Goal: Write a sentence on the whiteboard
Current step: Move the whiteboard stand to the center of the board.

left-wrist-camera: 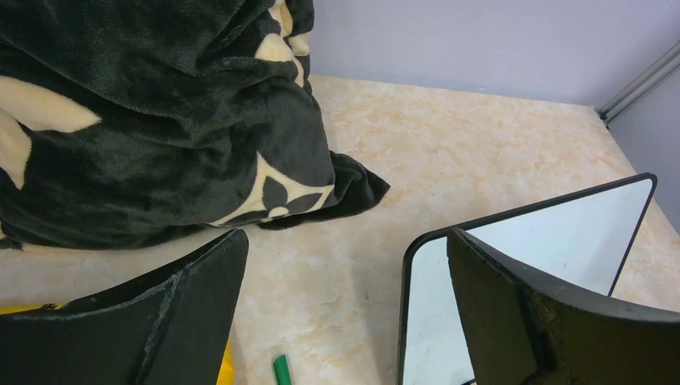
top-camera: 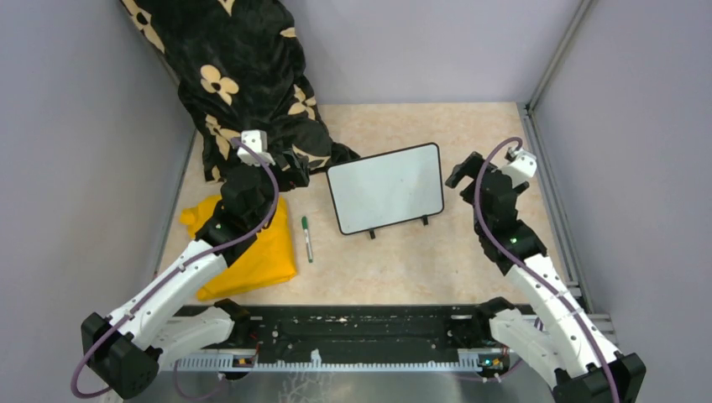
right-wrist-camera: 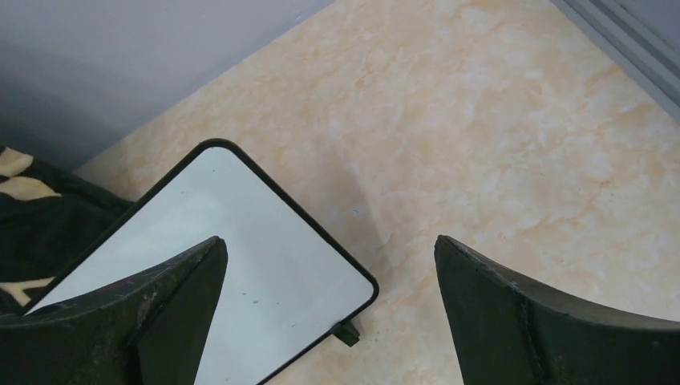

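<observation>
Plainly, left end effector spread empty, right end effector likewise, whiteboard partly behind fingers, marker cropped.

yellow cloth: partly under left arm
green marker: cut off at bottom edge
whiteboard specks: too small to read

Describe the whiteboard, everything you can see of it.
The whiteboard is a small white rectangle with a thin black frame, rounded corners and two black feet on its near edge. Its glossy face is blank but for faint specks. It stands tilted back mid-table, slightly skewed, touching only the table; the pen lies apart on its left.
</observation>
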Robot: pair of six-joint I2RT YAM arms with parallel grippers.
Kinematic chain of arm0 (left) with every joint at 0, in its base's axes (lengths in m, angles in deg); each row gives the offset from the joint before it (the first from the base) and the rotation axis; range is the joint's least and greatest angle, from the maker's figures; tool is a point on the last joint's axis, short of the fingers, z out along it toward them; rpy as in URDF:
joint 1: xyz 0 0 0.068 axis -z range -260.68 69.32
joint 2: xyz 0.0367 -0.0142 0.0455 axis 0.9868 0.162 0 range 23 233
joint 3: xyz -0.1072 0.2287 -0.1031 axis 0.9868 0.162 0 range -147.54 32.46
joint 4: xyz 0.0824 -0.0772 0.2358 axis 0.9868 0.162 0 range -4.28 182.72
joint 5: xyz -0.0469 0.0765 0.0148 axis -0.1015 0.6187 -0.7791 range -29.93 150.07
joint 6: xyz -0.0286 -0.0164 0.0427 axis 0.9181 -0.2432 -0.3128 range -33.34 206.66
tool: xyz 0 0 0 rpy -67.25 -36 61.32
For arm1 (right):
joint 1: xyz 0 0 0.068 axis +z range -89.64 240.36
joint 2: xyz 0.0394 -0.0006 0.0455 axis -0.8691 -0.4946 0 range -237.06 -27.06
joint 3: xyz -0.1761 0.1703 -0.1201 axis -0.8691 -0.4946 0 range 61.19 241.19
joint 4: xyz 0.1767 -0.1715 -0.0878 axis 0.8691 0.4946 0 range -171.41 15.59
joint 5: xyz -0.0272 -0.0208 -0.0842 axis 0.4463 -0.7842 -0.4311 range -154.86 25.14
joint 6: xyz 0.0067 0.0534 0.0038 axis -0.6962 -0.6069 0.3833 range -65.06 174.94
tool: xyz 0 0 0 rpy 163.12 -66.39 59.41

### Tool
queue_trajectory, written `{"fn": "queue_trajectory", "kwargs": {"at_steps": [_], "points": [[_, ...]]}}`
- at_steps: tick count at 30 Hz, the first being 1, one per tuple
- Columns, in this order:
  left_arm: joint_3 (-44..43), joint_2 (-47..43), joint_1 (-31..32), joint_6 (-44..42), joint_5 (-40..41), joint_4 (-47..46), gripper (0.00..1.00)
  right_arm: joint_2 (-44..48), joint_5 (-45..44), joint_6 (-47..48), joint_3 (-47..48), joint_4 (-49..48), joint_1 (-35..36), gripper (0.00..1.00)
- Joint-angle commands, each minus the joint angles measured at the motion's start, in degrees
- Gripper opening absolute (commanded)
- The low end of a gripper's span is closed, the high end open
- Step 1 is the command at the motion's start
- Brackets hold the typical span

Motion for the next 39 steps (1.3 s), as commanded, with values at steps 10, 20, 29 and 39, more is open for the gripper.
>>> {"fn": "queue_trajectory", "kwargs": {"at_steps": [10,20,29,39], "points": [[2.99,-2.84,-0.53,0.86,-0.98,-3.60,0.99,4.24,16.00,4.07,2.11,-5.98,-0.60,0.99],[6.35,-4.60,-0.49,1.46,-2.95,-7.67,0.99,4.78,22.26,8.30,-3.93,-5.89,-0.65,0.92],[6.67,-4.67,-0.50,1.67,-5.52,-8.05,0.99,-2.19,28.70,5.47,-13.65,-8.64,2.01,0.79],[6.54,-3.86,-0.48,3.09,-7.17,-7.63,0.99,-11.26,24.04,5.68,-17.36,-14.70,3.15,0.71]]}}
